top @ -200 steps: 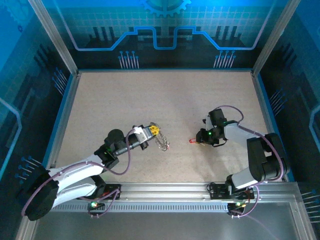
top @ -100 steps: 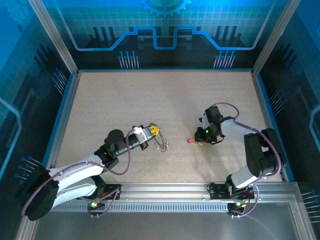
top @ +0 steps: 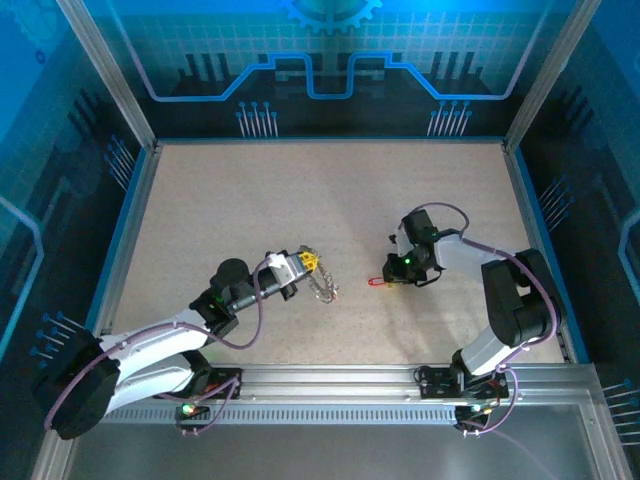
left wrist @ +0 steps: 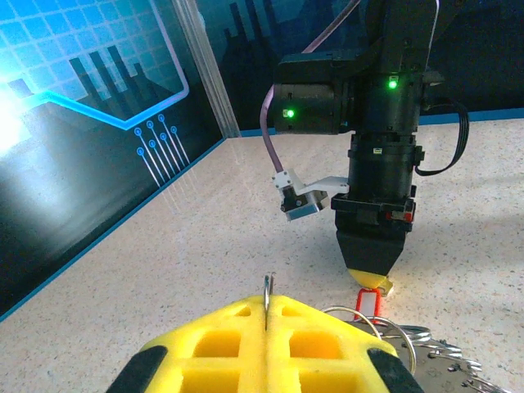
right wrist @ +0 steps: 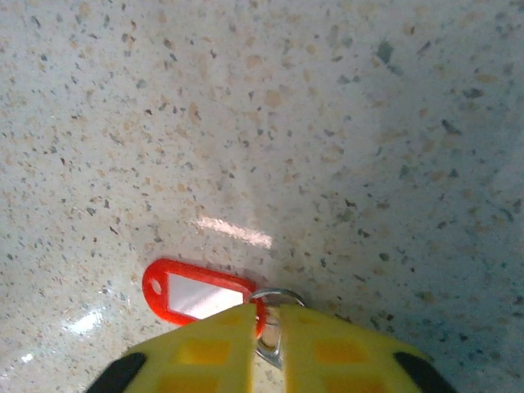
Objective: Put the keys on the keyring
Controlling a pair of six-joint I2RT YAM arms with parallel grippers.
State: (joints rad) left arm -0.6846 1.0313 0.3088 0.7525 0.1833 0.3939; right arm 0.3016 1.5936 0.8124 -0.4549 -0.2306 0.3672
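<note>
The keyring (top: 322,287), a thin ring fringed with silvery pieces, hangs from my left gripper (top: 308,265). In the left wrist view the yellow fingers (left wrist: 205,344) are shut on the ring's thin edge (left wrist: 267,288), with its silvery loops (left wrist: 393,334) at lower right. The key (top: 375,281) has a red head and lies low over the table just right of the keyring. My right gripper (top: 392,279) points down at it. In the right wrist view the red head (right wrist: 201,295) sticks out to the left, and the gripper (right wrist: 266,315) is still slightly open around the key's silvery loop (right wrist: 278,296). From the left wrist, the key (left wrist: 366,301) sits under the right gripper's tip (left wrist: 370,278).
The speckled tabletop (top: 300,200) spreads wide behind both arms. Aluminium frame posts and blue walls (top: 320,80) enclose it. A metal rail (top: 330,380) runs along the near edge by the arm bases.
The right gripper has narrowed around the red key and shifted slightly left, toward the keyring. The left gripper and keyring have stayed put.
</note>
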